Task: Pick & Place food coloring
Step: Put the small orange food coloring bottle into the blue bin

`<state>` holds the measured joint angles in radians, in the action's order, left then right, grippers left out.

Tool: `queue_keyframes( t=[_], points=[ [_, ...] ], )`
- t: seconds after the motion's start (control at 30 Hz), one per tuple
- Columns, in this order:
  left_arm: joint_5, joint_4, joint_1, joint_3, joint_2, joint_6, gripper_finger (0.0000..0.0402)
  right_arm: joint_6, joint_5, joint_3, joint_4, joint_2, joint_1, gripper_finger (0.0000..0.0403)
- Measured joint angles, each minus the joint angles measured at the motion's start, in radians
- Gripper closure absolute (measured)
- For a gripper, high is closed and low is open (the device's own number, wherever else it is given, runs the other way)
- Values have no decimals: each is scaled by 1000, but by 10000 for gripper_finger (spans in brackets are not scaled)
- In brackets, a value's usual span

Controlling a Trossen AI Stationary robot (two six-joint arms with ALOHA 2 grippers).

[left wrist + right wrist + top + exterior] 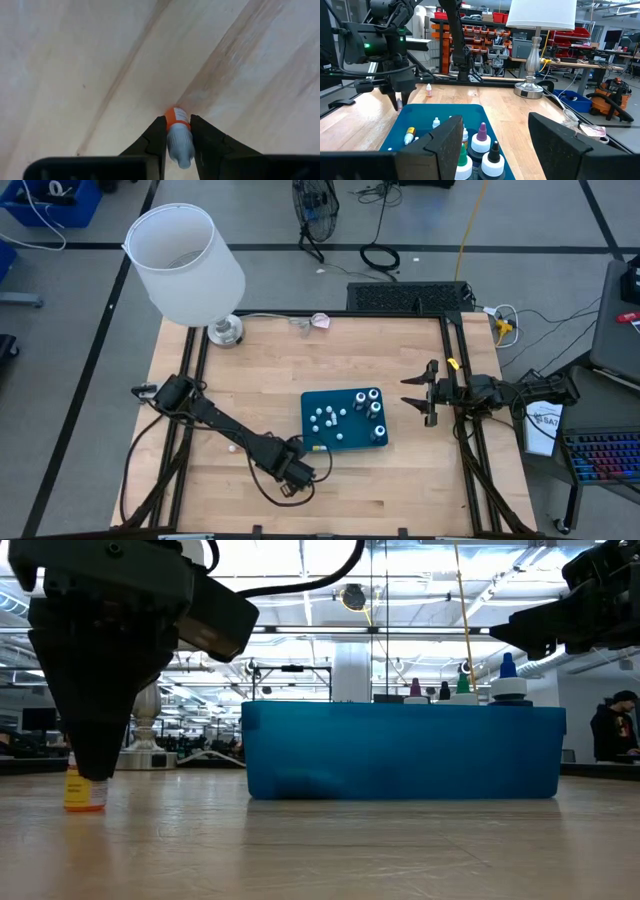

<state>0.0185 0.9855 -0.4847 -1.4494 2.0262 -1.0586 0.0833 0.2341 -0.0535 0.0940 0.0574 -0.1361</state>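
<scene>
Your left claw [177, 137] pinches a food coloring bottle [179, 137] on the desk [260, 370], near its front edge beside the tray [312, 408]; the cap shows between the fingertips. Right claw [425, 393] hangs open by the tray's right side.

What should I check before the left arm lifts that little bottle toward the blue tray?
1. Grip: left hand closed on the small pale bottle with the orange band, a finger on either side: ok.
2. Bottle off the wooden table: not ok, its base is still on the wood in the low view.
3. Drop zone: the teal-blue rectangular tray shows bare floor near its left edge: ok.
4. Path: the tray wall stands higher than the bottle, so lift first: not ok yet.
5. Right hand open, parked right of the tray: ok.
6. Stray small bottle on the table beyond: ok, clear.
</scene>
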Motion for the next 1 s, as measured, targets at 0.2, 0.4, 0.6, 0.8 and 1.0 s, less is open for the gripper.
queue_keyframes(
  t=[0.2,0.4,0.6,0.8,1.0],
  points=[
    [-69,16,18,-14,-13,64,334,0,0,0,0,0,0,190],
    [-134,109,42,-167,-20,154,334,0,0,0,0,0,0,190],
    [-316,61,79,-411,-21,481,334,0,0,0,0,0,0,190],
    [-300,-148,195,-507,-17,788,334,0,0,0,0,0,0,190],
    [-187,-141,350,-470,60,802,334,0,0,0,0,0,0,190]
  ],
)
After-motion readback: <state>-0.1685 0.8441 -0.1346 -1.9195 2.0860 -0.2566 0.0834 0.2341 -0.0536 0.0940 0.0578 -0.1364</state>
